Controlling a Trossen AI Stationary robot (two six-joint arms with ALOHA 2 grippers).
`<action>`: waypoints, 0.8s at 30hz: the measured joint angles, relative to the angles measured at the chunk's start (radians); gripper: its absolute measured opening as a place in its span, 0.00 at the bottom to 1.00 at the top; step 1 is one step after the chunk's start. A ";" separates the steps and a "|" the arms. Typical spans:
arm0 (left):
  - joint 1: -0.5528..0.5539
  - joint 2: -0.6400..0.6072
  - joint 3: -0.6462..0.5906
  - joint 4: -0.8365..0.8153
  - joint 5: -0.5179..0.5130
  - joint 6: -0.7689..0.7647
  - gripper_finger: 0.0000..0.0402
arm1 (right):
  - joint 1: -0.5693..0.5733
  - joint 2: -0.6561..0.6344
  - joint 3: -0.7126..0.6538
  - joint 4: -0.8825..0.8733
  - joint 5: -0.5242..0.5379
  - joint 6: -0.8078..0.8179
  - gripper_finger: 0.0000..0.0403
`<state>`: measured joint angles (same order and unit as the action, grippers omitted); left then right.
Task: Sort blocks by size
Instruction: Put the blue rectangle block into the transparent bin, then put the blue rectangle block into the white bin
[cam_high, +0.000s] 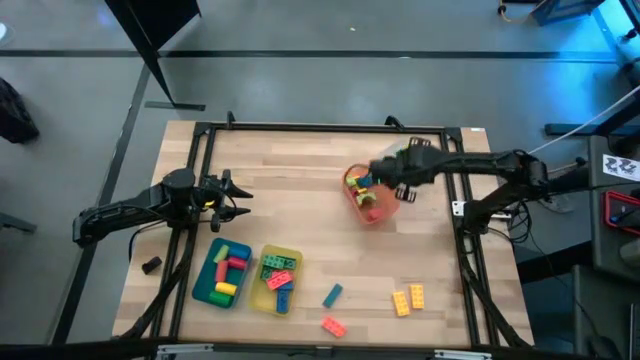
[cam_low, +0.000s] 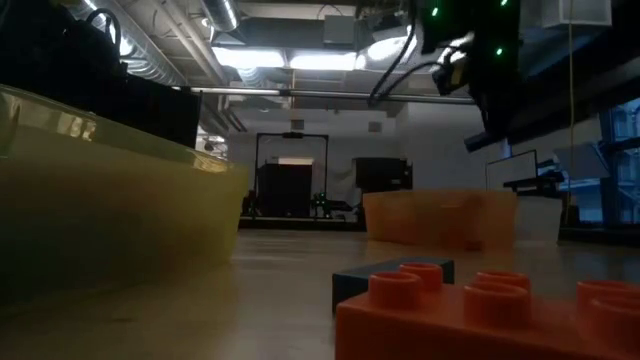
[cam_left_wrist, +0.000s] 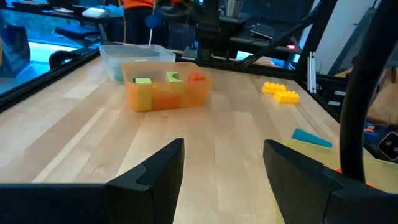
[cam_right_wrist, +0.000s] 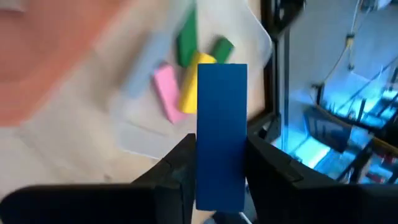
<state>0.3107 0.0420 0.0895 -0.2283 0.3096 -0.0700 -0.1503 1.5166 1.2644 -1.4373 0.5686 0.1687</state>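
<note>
Above the orange tray (cam_high: 372, 208) near the bench's (cam_high: 300, 160) far right, the right pincer (cam_right_wrist: 219, 165) clamps a long blue block (cam_right_wrist: 221, 134). Left pincer (cam_left_wrist: 222, 163) is half open, empty, at the left edge. Loose blocks (cam_high: 408, 298) lie near the front, others in the trays.
</note>
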 joint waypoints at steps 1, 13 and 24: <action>0.000 0.000 0.000 0.000 0.000 0.000 0.51 | -0.037 0.000 0.000 0.000 0.000 -0.024 0.28; 0.000 0.000 0.000 0.000 0.000 0.000 0.51 | -0.368 0.000 0.000 0.050 -0.190 -0.094 0.37; 0.000 0.000 0.000 0.000 0.000 -0.003 0.51 | -0.379 0.000 0.000 0.086 -0.368 -0.072 0.42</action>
<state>0.3109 0.0420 0.0891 -0.2287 0.3096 -0.0726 -0.5291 1.5162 1.2644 -1.3514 0.2003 0.0968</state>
